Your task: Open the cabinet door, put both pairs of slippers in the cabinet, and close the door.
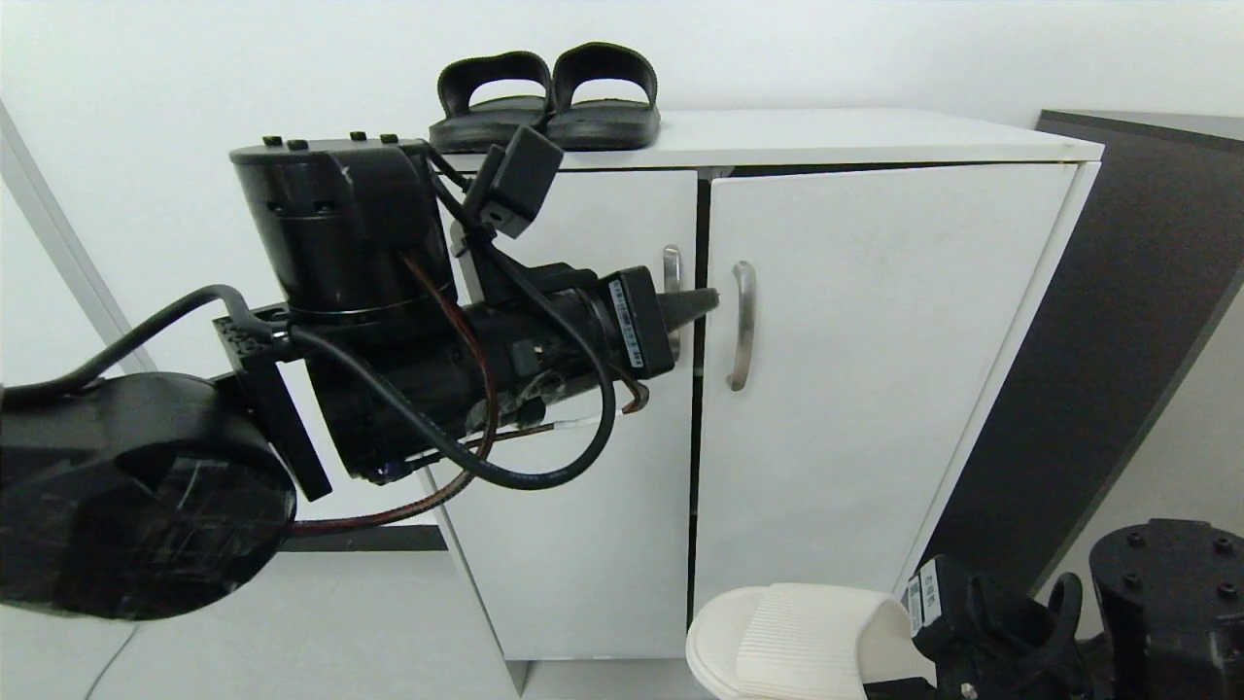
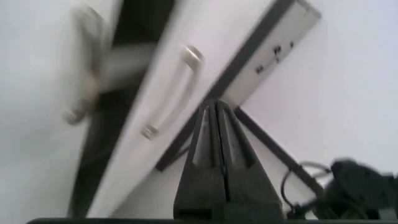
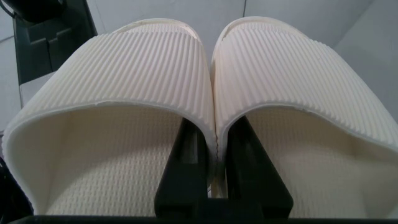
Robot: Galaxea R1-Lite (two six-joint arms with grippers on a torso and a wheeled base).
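The white cabinet (image 1: 875,136) has two doors with metal handles. Its right door (image 1: 875,369) stands slightly ajar, with a dark gap beside the left door (image 1: 583,544). My left gripper (image 1: 709,299) is shut and empty, its tip at that gap between the left handle (image 1: 671,267) and the right handle (image 1: 742,326). In the left wrist view the shut gripper (image 2: 217,109) points past the right handle (image 2: 171,93). A black pair of slippers (image 1: 549,97) sits on the cabinet top. Low at the front, my right gripper (image 3: 214,158) is shut on the white pair of slippers (image 3: 149,81) (image 1: 797,642), clamping their inner walls together.
A dark panel (image 1: 1118,340) stands against the cabinet's right side. A white wall (image 1: 146,78) rises behind and to the left. Pale floor (image 1: 389,622) lies in front of the cabinet.
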